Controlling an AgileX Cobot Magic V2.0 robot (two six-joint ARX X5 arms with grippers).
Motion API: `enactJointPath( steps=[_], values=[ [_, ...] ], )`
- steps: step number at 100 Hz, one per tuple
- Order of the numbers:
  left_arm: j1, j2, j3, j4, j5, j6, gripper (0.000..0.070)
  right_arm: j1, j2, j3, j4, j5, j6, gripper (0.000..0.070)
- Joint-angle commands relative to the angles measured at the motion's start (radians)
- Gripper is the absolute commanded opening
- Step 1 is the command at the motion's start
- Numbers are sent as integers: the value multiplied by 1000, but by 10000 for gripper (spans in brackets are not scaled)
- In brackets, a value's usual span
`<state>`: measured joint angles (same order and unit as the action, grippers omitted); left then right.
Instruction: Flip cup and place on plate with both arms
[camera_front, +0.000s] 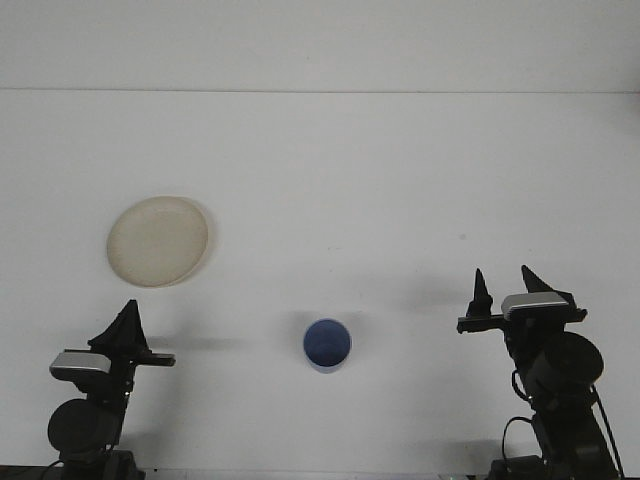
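Between both arms: cup (327, 345) | right end effector (505, 288) well apart, fingers parted

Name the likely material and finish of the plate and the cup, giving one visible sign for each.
Plate: probably plastic, a pale cream, slightly translucent with a soft sheen. Cup: probably plastic too, a smooth matte blue with a thin, even rim. The view leaves both open.

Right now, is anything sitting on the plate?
No. The plate shows only its own pale bare surface. The blue cup stands apart from it on the table, between the left pincer and right pincer.
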<state>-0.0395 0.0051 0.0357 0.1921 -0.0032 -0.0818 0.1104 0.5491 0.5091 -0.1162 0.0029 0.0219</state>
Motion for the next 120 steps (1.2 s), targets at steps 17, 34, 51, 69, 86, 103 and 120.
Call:
enactJointPath(
  steps=[17,34,51,69,86,103,120],
  values=[
    [1,23,159,-173,2,-55,12,1,2,10,11,0,-12,484],
    [0,149,383,-319,4,-95,12,1,2,10,11,0,-12,484],
    [0,367,668,-536,4,-75,12,1,2,10,11,-1,-12,484],
    [0,599,941,-804,4,-31,12,1,2,10,11,-1,-12,484],
    [0,787,1129,-1067,4,-31,12,1,2,10,11,-3,-12,484],
    [0,891,1182,-1206,4,-31,12,1,2,10,11,-3,-12,484],
    [0,914,1182,-1240,4,-32,12,1,2,10,11,-3,-12,484]
  ],
)
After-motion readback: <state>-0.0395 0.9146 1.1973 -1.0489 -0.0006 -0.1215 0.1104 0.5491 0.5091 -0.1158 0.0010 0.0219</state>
